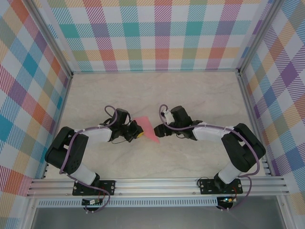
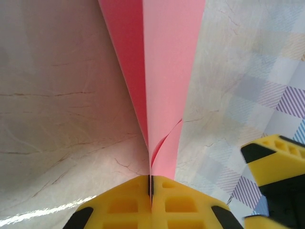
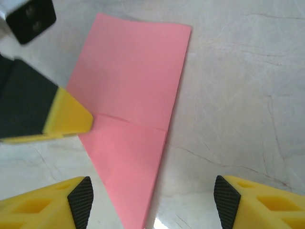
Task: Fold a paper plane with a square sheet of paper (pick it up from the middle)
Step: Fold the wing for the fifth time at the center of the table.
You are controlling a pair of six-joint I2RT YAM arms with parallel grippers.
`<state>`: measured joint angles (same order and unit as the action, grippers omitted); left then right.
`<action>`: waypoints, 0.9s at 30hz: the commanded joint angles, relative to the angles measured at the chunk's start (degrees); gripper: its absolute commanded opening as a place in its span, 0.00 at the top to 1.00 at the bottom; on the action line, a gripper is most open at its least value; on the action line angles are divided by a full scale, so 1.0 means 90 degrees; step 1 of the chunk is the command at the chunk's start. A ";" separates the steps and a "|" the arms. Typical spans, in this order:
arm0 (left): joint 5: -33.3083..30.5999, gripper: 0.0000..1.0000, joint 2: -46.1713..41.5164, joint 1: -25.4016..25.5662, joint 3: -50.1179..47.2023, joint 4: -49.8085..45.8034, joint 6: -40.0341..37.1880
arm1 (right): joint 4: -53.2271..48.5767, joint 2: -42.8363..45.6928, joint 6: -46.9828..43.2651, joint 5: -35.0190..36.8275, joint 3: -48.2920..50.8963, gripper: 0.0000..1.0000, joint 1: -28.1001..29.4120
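Note:
The salmon-pink sheet of paper [image 1: 148, 129] is folded into a narrow, pointed paper plane shape and sits between my two grippers at the table's middle. My left gripper [image 1: 137, 130] is shut on its edge. In the left wrist view the yellow fingertips [image 2: 138, 200] pinch the folded layers of the paper [image 2: 167, 71], which fan away from them. My right gripper [image 1: 160, 130] stands open just right of the paper. In the right wrist view its jaws [image 3: 152, 205] straddle the paper's pointed end [image 3: 133, 95] without touching it, and a left fingertip [image 3: 66, 117] rests on the paper's left edge.
The pale marble-patterned tabletop [image 1: 157, 90] is walled by checked panels [image 1: 157, 33] at the back and sides. An aluminium rail [image 1: 157, 183] carries both arm bases along the near edge. The right gripper's yellow finger [image 2: 276, 157] shows close by in the left wrist view.

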<state>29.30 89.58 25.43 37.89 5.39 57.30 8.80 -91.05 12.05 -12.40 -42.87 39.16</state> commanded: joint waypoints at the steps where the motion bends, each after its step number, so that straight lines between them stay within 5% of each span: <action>1: -0.0091 0.95 -0.0114 0.0045 0.0196 -0.0363 0.0049 | 0.1414 0.0212 -0.1681 0.0294 0.0576 0.31 0.0398; 12: -0.0082 0.96 -0.0139 0.0064 0.0370 -0.0603 0.0052 | 0.2619 -0.0467 -0.3850 0.0855 0.0732 0.38 0.1391; 27: -0.0072 0.96 -0.0129 0.0060 0.0473 -0.0768 0.0050 | 0.4012 -0.1631 -0.4595 0.1640 0.0505 0.59 0.1538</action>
<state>28.86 89.52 25.47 40.40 0.01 57.49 39.55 -104.42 -26.94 0.80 -37.01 52.62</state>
